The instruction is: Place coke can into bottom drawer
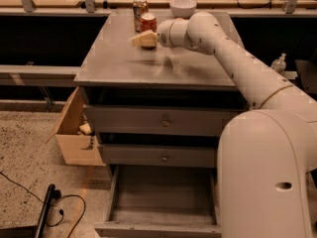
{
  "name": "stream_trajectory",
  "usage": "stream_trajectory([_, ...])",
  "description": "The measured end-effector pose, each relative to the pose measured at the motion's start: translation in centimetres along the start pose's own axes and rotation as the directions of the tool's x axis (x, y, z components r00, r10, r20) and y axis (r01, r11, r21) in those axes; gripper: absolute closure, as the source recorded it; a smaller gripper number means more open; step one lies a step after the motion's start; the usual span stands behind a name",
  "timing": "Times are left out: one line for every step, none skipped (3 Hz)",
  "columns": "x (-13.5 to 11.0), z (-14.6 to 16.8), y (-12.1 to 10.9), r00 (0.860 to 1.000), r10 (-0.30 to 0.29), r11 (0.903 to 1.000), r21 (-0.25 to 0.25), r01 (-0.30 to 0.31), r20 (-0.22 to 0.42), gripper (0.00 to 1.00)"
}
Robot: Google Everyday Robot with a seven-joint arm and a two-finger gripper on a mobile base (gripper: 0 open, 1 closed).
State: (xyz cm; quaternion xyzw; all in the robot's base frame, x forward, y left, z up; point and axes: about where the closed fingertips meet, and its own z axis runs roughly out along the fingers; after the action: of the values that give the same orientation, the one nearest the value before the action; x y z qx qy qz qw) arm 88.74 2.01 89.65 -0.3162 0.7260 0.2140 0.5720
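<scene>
The coke can (pixel 148 21), red with a silver top, stands upright at the far left of the grey cabinet top (pixel 163 63). My gripper (pixel 142 39) reaches in from the right and sits just in front of and below the can, right beside it. I see nothing held in it. The bottom drawer (pixel 163 209) is pulled open at the cabinet's foot, a wide shallow grey tray with nothing in it. The two knobbed drawers above it are shut.
A darker gold-brown can (pixel 139 7) stands just behind the coke can. A white bowl (pixel 183 7) sits at the back of the top. An open cardboard box (pixel 74 130) stands left of the cabinet. Black cables (pixel 49 207) lie on the floor.
</scene>
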Motion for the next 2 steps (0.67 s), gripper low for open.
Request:
stream_trajectory([-0.04, 1.48, -1.75, 1.0, -0.005, 0.9997, 0.024, 0.004, 0.021, 0.17])
stream_trajectory([-0.02, 2.21, -2.67, 0.999, -0.014, 0.9997, 0.022, 0.013, 0.047, 0.42])
